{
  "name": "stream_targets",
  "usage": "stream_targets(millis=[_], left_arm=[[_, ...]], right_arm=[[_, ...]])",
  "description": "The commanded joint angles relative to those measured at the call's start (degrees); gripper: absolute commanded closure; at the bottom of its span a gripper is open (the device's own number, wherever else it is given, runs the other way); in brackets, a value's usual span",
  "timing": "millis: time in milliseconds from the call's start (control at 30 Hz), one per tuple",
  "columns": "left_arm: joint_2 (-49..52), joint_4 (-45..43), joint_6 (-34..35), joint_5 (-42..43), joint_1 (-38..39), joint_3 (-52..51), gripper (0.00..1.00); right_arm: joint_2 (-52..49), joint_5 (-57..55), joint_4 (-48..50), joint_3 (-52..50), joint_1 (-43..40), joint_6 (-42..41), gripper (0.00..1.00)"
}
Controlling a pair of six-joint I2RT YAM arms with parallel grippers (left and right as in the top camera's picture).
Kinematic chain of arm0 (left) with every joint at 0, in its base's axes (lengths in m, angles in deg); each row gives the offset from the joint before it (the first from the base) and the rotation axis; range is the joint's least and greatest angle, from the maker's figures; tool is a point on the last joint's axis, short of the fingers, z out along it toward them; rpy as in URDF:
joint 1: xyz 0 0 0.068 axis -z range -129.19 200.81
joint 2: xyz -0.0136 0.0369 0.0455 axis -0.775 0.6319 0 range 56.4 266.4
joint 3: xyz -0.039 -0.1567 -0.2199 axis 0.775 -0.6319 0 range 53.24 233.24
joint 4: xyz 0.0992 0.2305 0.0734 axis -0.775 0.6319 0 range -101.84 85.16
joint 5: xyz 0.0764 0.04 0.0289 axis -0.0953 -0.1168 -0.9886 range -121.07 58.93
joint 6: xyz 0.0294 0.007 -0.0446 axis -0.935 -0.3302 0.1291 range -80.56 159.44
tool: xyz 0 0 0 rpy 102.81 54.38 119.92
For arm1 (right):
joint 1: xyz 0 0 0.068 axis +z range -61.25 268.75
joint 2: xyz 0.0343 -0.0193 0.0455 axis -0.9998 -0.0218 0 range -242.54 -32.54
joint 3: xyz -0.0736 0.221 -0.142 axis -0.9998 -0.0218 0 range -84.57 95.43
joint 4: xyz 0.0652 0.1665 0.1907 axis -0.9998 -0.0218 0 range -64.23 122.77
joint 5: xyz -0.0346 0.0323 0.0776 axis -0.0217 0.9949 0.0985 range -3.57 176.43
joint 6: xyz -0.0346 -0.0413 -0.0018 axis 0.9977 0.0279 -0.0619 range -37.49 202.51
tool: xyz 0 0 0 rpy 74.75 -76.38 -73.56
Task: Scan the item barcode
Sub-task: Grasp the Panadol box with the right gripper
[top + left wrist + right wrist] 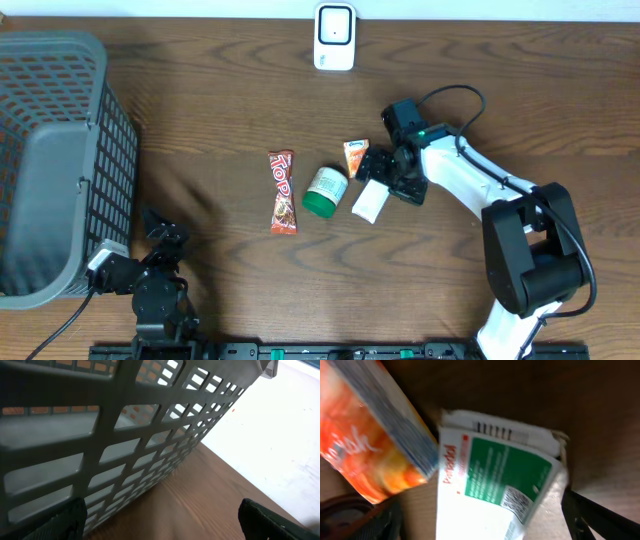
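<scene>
Dark wood surface (220, 110) runs under everything, and I'll start at my end of it. Nearest me, the left gripper (162, 520) hangs wide open and empty just beside the grey basket (60, 160), whose mesh wall fills its camera; I judge it has no part in this step.

Farther out, a red candy bar (282, 192), a green-lidded jar (325, 192), a white and green box (495, 480) and an orange packet (356, 157) lie in a loose row. My right gripper (374, 176) is low over the box, jaws spread wide with the box between them and not closed on it. A barcode (492, 430) shows along one edge of the box.

At the far edge sits the white scanner (334, 37), well apart from the items. By my reading nothing is done yet: the grasp, the lift, the carry to the scanner and the showing of the barcode all remain.
</scene>
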Motion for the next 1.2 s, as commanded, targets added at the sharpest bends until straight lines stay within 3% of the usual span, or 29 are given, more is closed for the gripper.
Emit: stream_targets(millis=[0,533,867,1167], left_arm=[[-0.4,1.3,-0.1,-1.1,-0.2,-1.0,0.03],[-0.4,1.3,-0.1,-1.1,-0.2,-1.0,0.03],[-0.4,1.3,-0.1,-1.1,-0.2,-1.0,0.03],[-0.4,1.3,-0.1,-1.1,-0.2,-1.0,0.03]], right_arm=[[-1.8,-2.1,0.0,0.9,0.2,-0.6,0.07],[-7.4,-5.1,-0.4,0.9,1.7,7.0,0.07],[-7.5,-6.8,-1.7,0.8,1.7,7.1,0.18],[-9.5,-7.2,-1.7,0.5,1.7,6.9,0.19]])
